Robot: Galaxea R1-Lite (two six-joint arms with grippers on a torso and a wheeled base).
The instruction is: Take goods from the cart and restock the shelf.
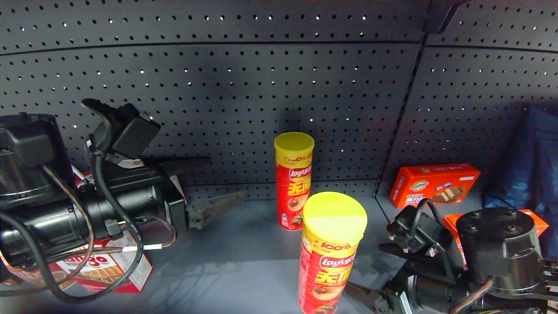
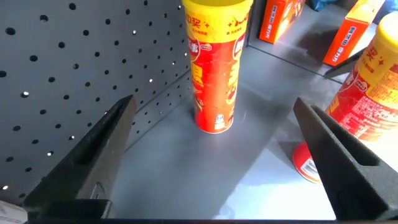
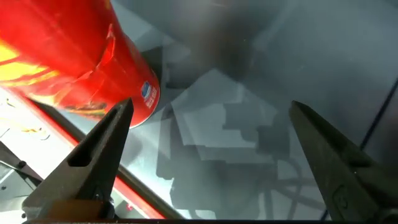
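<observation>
Two red chip cans with yellow lids stand upright on the grey shelf (image 1: 235, 261). One can (image 1: 294, 181) is near the pegboard back, the other (image 1: 331, 253) closer to the front edge. My left gripper (image 1: 209, 185) hovers open to the left of the back can (image 2: 214, 68), which lies beyond its fingers with nothing between them (image 2: 214, 155). My right gripper (image 1: 370, 298) is low at the front right, just beside the near can. In the right wrist view that gripper (image 3: 208, 155) is open, and the near can (image 3: 68, 56) sits outside one finger, not in the gap.
A red and white wafer box (image 1: 104, 270) lies under my left arm. Orange boxes (image 1: 436, 183) (image 1: 534, 220) and a blue bag (image 1: 532, 157) fill the bay to the right, past the upright (image 1: 405, 109). The pegboard wall (image 1: 244, 87) closes the back.
</observation>
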